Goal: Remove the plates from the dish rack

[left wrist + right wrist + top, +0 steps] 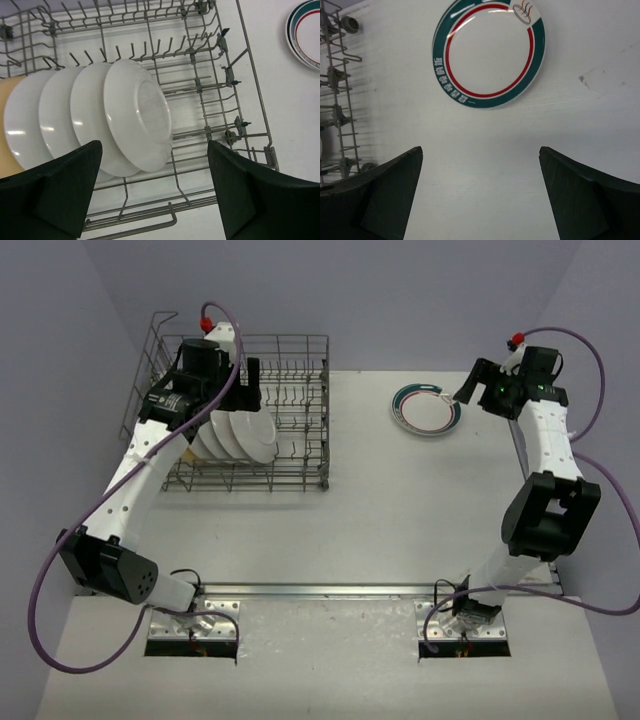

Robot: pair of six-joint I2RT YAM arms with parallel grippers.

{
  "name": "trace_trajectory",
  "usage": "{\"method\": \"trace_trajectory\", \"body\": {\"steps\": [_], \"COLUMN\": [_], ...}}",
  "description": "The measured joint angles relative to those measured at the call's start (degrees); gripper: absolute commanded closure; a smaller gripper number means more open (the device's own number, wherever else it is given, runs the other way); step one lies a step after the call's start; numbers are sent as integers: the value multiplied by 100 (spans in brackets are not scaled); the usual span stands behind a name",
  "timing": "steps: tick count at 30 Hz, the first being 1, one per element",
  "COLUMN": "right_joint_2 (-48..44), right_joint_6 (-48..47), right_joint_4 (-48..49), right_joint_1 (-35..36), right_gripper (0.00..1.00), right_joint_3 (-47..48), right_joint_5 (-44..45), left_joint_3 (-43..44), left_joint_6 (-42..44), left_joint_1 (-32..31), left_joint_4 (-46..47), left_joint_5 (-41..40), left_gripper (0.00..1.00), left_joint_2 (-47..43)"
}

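Left gripper (155, 146) hangs with jaws wide apart, holding nothing, above four white plates (125, 120) that stand on edge in a row in the dish rack (300, 445), with a tan plate (6, 120) at the row's end. Right gripper (481, 150) is also spread wide and empty over the table (485, 200). One teal-rimmed plate (488, 52) lies flat there, beyond its fingers.

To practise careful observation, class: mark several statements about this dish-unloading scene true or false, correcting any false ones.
1. A teal-rimmed plate lies flat on the table, outside the dish rack. True.
2. The right pincer grips that plate. False: it is open and holds nothing.
3. The dish rack is empty. False: several plates stand on edge in it.
4. The left pincer is open over those plates. True.
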Motion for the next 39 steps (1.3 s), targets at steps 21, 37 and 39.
{"method": "trace_trajectory", "body": {"steps": [21, 37, 39], "right_joint_2": [-2714, -2714, -2713], "right_joint_6": [-800, -792, -788], "right_joint_4": [170, 139, 135], "right_joint_1": [138, 138, 138], "right_gripper": [1, 1, 1], "right_joint_3": [-3421, -3441, -3441], "right_joint_5": [-429, -816, -857], "left_joint_3": [-93, -398, -398], "left_joint_6": [-792, -1002, -1052], "left_joint_1": [1268, 1266, 1266], "left_joint_4": [130, 465, 499], "left_joint_5": [1970, 2946, 3123], "left_gripper": [34, 83, 91], "left_joint_2": [1306, 1828, 1843]}}
